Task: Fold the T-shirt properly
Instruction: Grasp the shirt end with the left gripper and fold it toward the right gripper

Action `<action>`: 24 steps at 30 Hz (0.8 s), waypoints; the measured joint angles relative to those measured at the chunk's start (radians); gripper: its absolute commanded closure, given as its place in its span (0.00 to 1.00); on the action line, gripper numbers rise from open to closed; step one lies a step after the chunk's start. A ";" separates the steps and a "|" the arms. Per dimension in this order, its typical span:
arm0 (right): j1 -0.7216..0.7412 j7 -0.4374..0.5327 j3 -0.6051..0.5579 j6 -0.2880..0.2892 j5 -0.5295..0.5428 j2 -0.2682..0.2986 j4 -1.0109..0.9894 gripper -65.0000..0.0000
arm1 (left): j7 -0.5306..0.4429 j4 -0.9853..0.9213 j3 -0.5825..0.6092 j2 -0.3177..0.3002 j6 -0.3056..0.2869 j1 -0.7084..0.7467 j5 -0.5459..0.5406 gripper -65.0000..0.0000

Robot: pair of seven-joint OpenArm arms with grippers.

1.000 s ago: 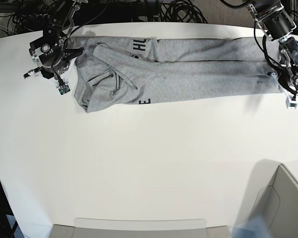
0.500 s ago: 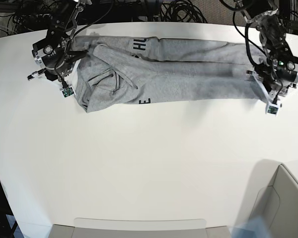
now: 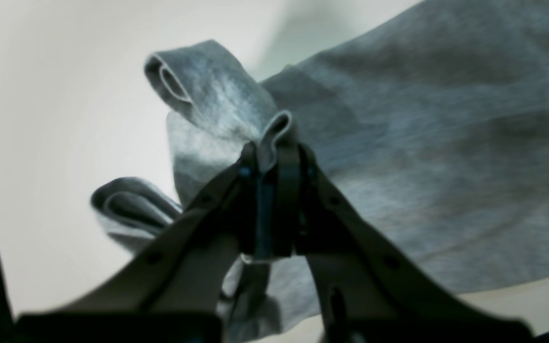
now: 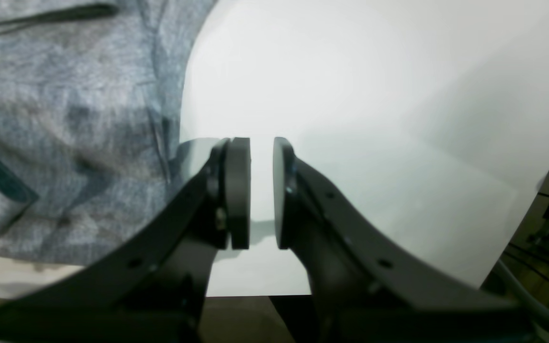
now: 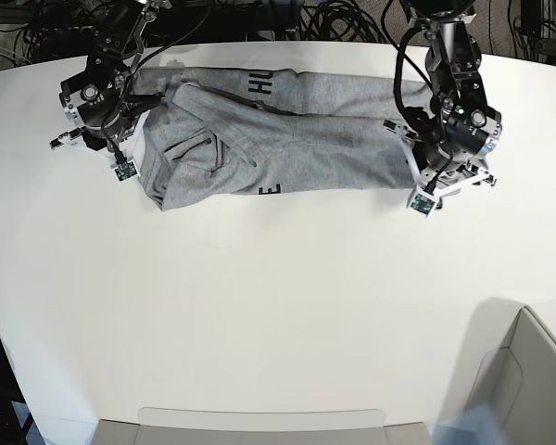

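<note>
The light heather-grey T-shirt (image 5: 287, 130) lay along the far side of the white table (image 5: 278, 306), gathered into a long, rumpled band with black block letters showing at two folds. Its end beside the right arm was bunched into loose creases. The left gripper (image 3: 274, 162) was clamped on a rolled hem of the grey cloth (image 3: 398, 143), lifting that end clear of the tabletop so the fabric hung in curls beneath it. The right gripper (image 4: 261, 190) stood slightly parted over bare table just beside the shirt's edge (image 4: 65, 119), with nothing between its pads (image 4: 238, 190).
</note>
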 measured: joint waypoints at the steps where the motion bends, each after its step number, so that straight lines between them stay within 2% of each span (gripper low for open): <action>1: 0.000 0.000 0.000 0.000 0.000 0.000 0.000 0.88 | -0.002 0.001 0.015 0.006 0.000 0.010 0.000 1.00; 9: -0.001 0.000 0.000 0.000 0.000 0.002 0.000 0.88 | 0.003 0.000 0.171 0.042 0.000 0.025 0.000 1.00; 12: 0.000 -0.001 0.000 0.000 0.000 0.002 0.000 0.88 | 0.003 0.000 0.174 0.072 0.000 0.025 -0.001 1.00; 19: 0.000 0.000 0.000 0.000 0.000 0.002 0.000 0.88 | 0.003 0.000 0.232 0.071 0.000 0.024 0.000 1.00; 24: 0.000 -0.001 0.000 0.000 -0.001 0.002 0.000 0.88 | 0.003 -0.002 0.232 0.079 0.000 0.024 -0.001 1.00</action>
